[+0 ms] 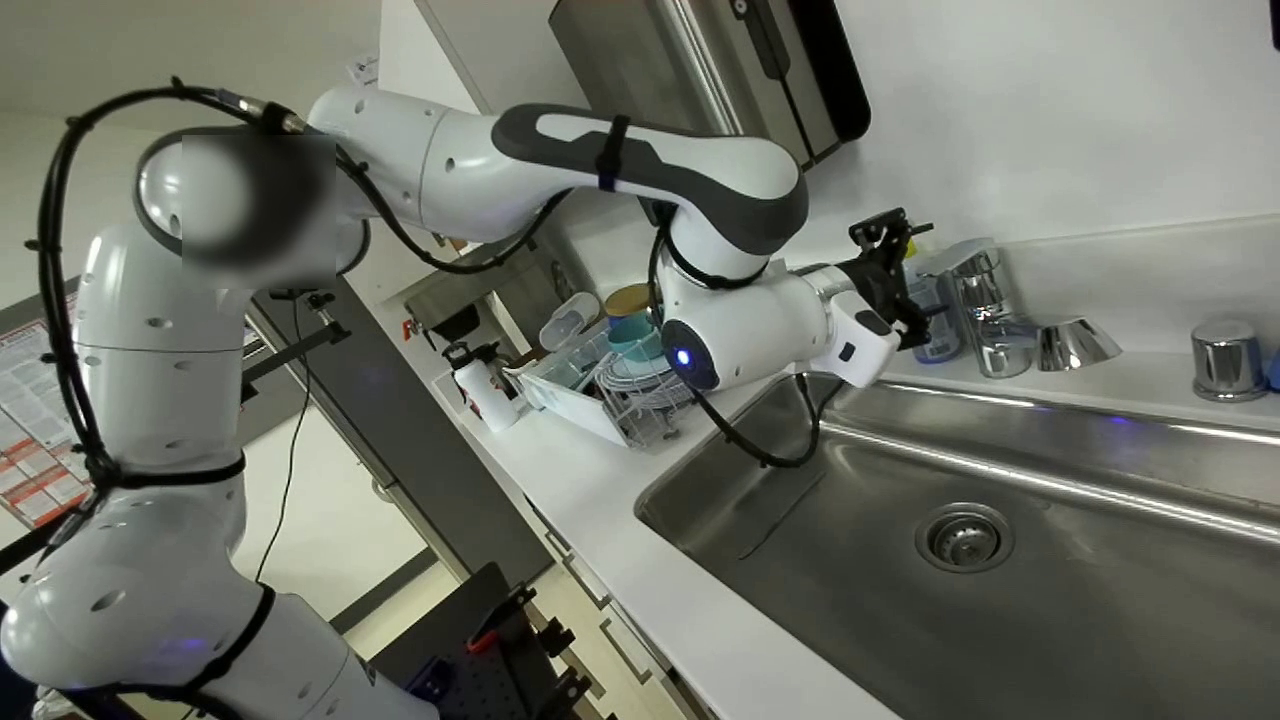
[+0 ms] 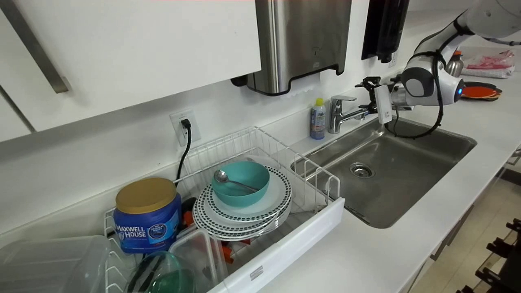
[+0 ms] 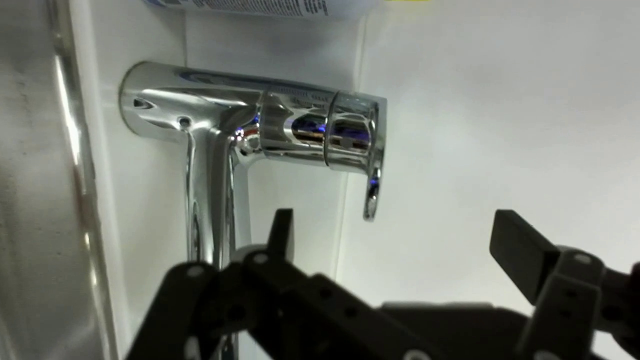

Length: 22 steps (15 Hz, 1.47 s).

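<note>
- Gripper (image 3: 394, 222): jaws stand wide apart, holding nothing.
- Faucet lever (image 3: 374, 185): lies ahead, untouched, its long axis pointing back toward the gap between the jaws.

Faucet (image 3: 245, 117) is full-on shiny chrome, smooth enough to mirror stuff, while the sink (image 2: 407, 175) is duller stainless with a soft sheen. Counter (image 2: 333, 256) looks smooth and kinda satin. Claw (image 3: 392, 222) is pretty matt. Coffee tub (image 2: 132, 230) is glossy plastic, bowl (image 2: 244, 199) smooth and plastic-looking, spoon (image 2: 222, 176) polished metal, towel dispenser (image 2: 307, 40) brushed-looking steel.
</note>
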{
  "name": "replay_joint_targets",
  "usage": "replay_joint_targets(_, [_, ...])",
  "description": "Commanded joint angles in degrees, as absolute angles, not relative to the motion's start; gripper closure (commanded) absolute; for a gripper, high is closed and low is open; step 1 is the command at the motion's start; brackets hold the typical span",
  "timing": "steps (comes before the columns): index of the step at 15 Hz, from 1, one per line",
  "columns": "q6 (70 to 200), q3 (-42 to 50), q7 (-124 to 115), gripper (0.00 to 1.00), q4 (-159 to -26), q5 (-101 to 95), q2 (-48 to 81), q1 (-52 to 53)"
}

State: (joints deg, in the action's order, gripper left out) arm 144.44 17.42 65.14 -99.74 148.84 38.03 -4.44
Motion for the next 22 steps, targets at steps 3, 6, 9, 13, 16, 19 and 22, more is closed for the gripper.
replay_joint_targets(3, [143.6,17.1,64.1,0.00,-95.5,148.4,41.6,-4.5])
replay_joint_targets(6, [143.5,17.0,63.4,0.00,-94.4,148.0,42.1,-4.8])
replay_joint_targets(9, [143.4,16.9,62.8,0.34,-93.6,147.4,42.2,-5.2])
replay_joint_targets(13, [143.4,16.6,61.7,0.66,-93.2,146.0,42.2,-5.5])
replay_joint_targets(16, [143.3,16.5,59.7,0.88,-93.3,144.1,42.0,-5.6])
replay_joint_targets(19, [143.4,16.5,57.6,1.00,-93.9,142.1,41.7,-5.7])
replay_joint_targets(22, [142.8,16.3,52.6,0.98,-94.8,138.8,40.0,-6.3])
